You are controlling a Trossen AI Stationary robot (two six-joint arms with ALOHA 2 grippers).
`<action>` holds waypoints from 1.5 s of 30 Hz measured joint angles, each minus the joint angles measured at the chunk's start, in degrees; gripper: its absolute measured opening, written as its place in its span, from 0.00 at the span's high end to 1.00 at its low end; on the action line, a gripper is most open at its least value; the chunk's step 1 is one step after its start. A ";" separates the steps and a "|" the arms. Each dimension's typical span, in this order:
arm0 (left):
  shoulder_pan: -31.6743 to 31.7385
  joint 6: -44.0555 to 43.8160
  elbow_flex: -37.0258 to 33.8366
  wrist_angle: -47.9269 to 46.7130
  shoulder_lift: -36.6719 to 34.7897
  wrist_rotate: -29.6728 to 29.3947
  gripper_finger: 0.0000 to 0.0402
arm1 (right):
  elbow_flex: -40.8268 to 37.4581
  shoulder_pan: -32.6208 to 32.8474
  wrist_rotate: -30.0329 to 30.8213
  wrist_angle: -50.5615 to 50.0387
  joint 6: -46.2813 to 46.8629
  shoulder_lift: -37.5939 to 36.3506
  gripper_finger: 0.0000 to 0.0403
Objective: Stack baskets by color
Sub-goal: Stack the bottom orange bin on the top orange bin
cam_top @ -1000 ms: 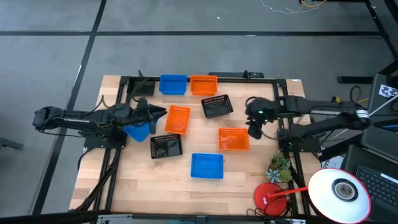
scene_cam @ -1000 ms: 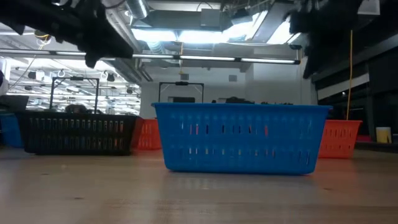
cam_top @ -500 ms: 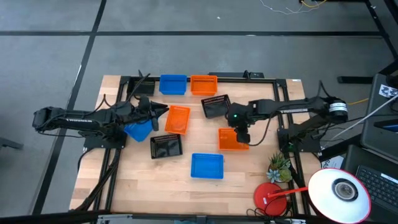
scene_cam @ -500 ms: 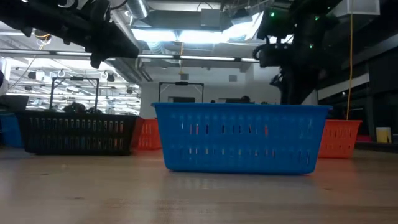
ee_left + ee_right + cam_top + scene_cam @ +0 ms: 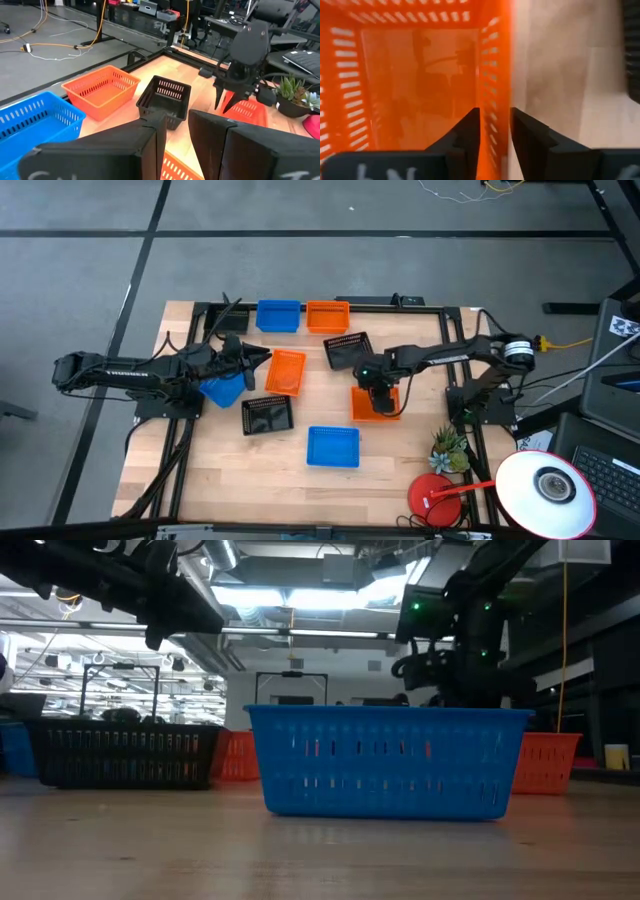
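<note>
Several baskets lie on the table: blue [image 5: 278, 315] and orange [image 5: 328, 315] at the far edge, black [image 5: 348, 350], orange [image 5: 287, 370], black [image 5: 267, 415], and blue [image 5: 333, 446] near the front. My right gripper [image 5: 381, 391] points down over another orange basket [image 5: 372, 408], open, with that basket's far wall between its fingers. My left gripper [image 5: 262, 358] hangs level above the table's left side, open with nothing between its fingers [image 5: 175, 130]. A tilted blue basket [image 5: 222, 390] lies beside that arm; what it rests on is hidden. My right gripper [image 5: 495, 120] comes from above, pointing down, astride the orange basket's far long wall [image 5: 496, 95]. One finger [image 5: 470, 130] is inside the basket and one [image 5: 527, 132] outside. Whether the fingers touch the wall I cannot tell. The basket sits flat on the table.
A red lamp base [image 5: 432, 498] with its white head [image 5: 545, 485] and a small plant [image 5: 450, 448] stand at the near right corner. Black frame rails [image 5: 320, 304] run along the table's far, left and right sides.
My right gripper has swung from near the table's right side toward the left and come down onto the orange basket, tipping to point downward. The baskets have stayed where they were.
</note>
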 joint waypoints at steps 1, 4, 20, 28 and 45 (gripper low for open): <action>0.00 0.01 0.00 -0.02 0.00 0.01 0.82 | 0.00 0.30 -0.04 0.10 -0.46 0.45 0.78; 0.00 0.02 -0.01 -0.06 0.00 0.00 0.82 | 0.00 1.26 -0.16 0.08 -1.77 0.49 0.93; -0.02 0.02 -0.04 -0.44 0.00 -0.02 0.82 | 17.35 0.52 20.15 -6.85 -9.10 -14.64 1.00; -0.02 0.02 -0.04 -0.46 0.00 -0.03 0.82 | 25.41 -11.92 12.54 17.69 -26.57 -9.89 1.00; -0.01 0.04 -0.04 -1.86 0.00 -0.04 0.82 | 57.85 -29.15 -3.12 -3.02 -29.57 24.68 1.00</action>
